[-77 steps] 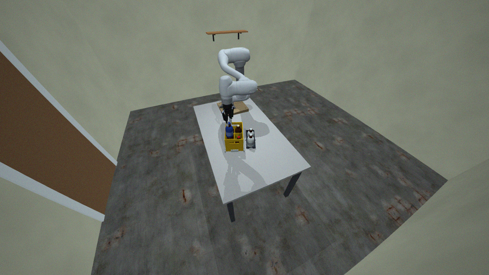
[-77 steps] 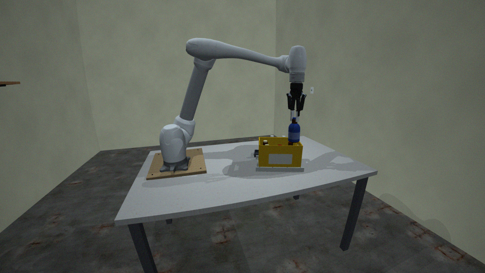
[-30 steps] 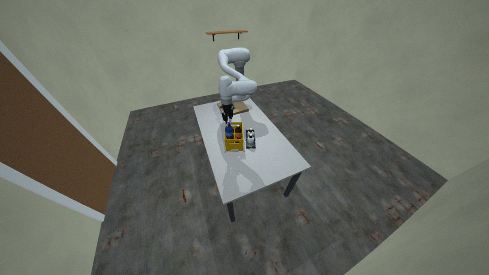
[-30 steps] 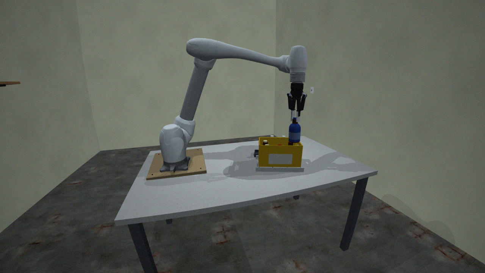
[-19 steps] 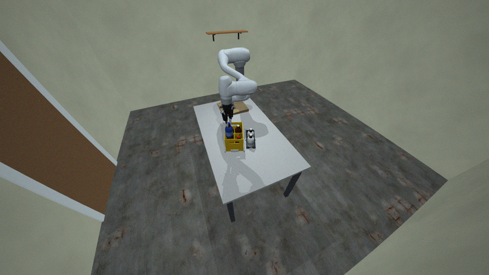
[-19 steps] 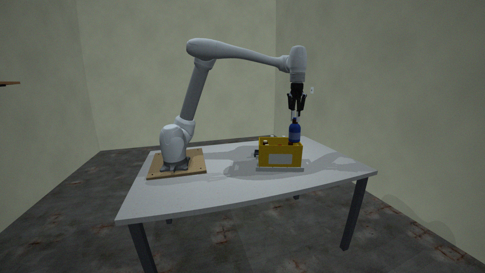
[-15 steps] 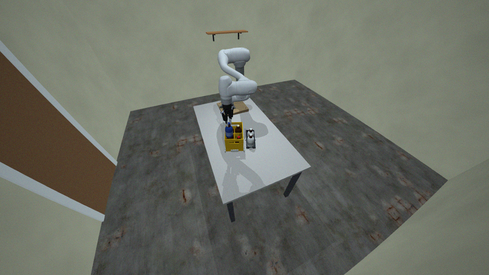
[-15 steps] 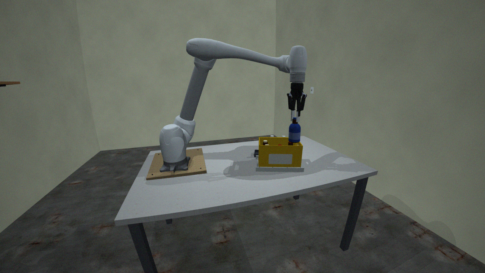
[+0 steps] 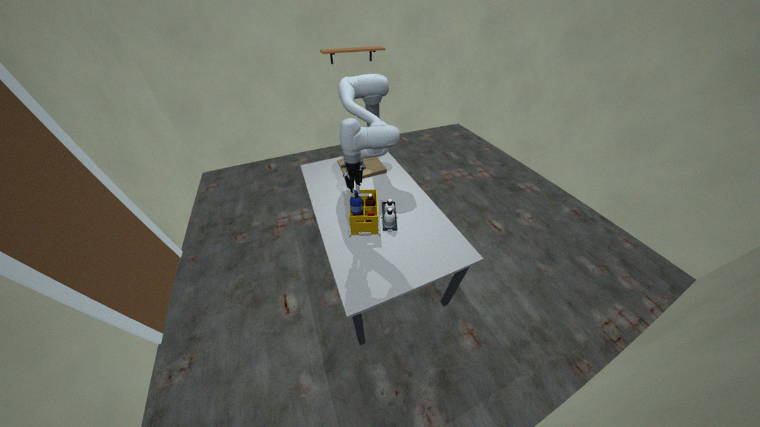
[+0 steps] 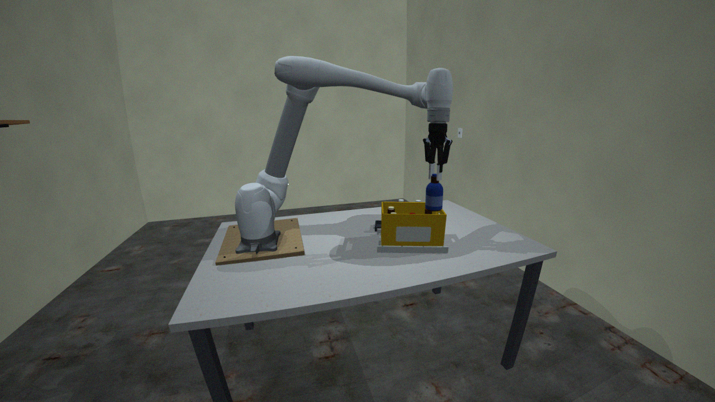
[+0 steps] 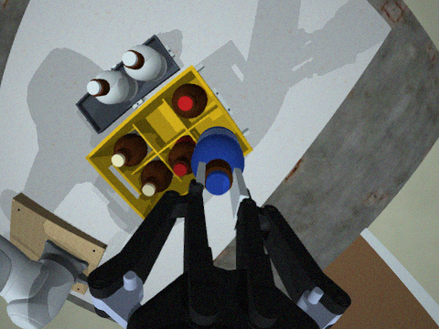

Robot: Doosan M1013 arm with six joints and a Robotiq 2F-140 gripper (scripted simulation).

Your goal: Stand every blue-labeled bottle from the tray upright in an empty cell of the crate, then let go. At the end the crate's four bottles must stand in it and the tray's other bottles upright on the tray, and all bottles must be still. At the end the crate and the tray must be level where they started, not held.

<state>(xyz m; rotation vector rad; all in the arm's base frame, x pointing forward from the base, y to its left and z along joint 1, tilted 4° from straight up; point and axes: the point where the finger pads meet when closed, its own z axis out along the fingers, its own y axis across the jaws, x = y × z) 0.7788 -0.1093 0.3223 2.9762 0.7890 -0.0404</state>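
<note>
My gripper (image 10: 434, 171) points straight down and is shut on the neck of a blue-labeled bottle (image 10: 433, 196). The bottle hangs upright over a corner cell of the yellow crate (image 10: 413, 227). Its base is still just above the crate's rim. In the wrist view the gripper (image 11: 219, 189) pinches the brown neck of the blue bottle (image 11: 218, 155). The crate (image 11: 165, 141) holds several brown bottles with red or white caps, and one cell (image 11: 160, 122) is empty. The dark tray (image 11: 124, 82) beside the crate carries two white-labeled bottles, upright.
The crate and tray (image 9: 390, 218) sit side by side near the middle of the white table (image 9: 386, 231). The arm's base stands on a wooden plate (image 10: 260, 242) at the table's end. A small shelf (image 9: 352, 50) hangs on the far wall.
</note>
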